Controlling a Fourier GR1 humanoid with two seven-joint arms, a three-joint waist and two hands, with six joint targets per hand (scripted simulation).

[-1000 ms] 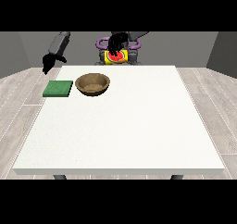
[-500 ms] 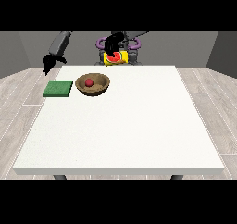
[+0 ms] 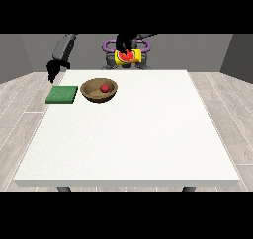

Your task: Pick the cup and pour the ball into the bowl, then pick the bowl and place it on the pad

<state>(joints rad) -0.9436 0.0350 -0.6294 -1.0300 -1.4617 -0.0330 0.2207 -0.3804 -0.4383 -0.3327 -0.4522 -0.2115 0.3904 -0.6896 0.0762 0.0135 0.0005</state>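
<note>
Item: red ball [image 3: 105, 87] in wooden bowl [image 3: 99, 91], beside green pad [image 3: 62, 94]. Hand at view's right [image 3: 123, 49] holds tipped yellow cup [image 3: 127, 58]; other hand [image 3: 52, 69]: fingers unclear. Advice: set cup aside, grasp bowl rim, keep level.

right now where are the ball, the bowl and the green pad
ball [image 3: 105, 87], front view, its red top
bowl [image 3: 92, 94], front view, its brown front wall
green pad [image 3: 62, 94], front view, middle of its top face
</note>
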